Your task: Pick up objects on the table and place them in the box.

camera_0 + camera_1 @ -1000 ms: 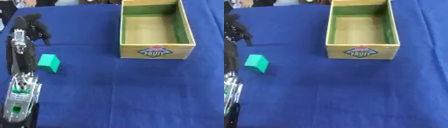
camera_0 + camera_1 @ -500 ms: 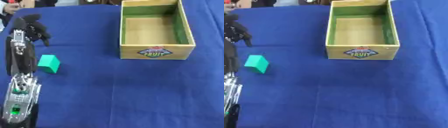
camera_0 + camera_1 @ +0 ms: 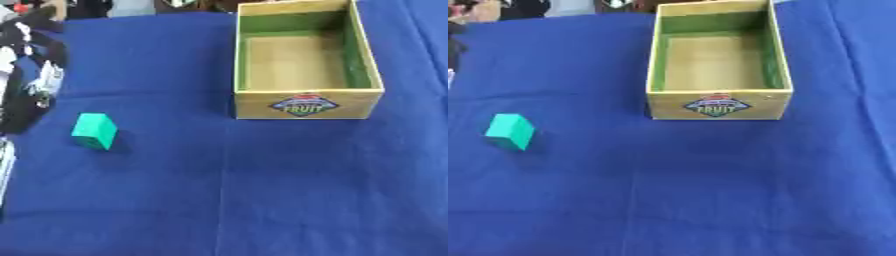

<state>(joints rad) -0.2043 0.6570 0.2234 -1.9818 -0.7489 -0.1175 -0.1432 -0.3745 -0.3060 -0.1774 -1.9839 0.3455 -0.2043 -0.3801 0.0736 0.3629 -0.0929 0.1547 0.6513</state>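
A green block [image 3: 94, 131] lies on the blue tablecloth at the left, with nothing touching it. The wooden box [image 3: 303, 103], green inside with a "FRUIT" label on its front wall, stands at the back centre and holds nothing I can see. My left hand [image 3: 33, 36] hangs above the cloth in the far left corner, beyond and left of the block, well apart from it. Its fingers droop relaxed and hold nothing. My left forearm [image 3: 19, 107] runs down the left edge. My right hand shows in no view.
The blue cloth [image 3: 262, 190] covers the whole table. People and small objects show along the far edge, behind the box and the left hand.
My left arm has drawn back toward the left edge, so less of the forearm shows. The block and the box have stayed where they were.
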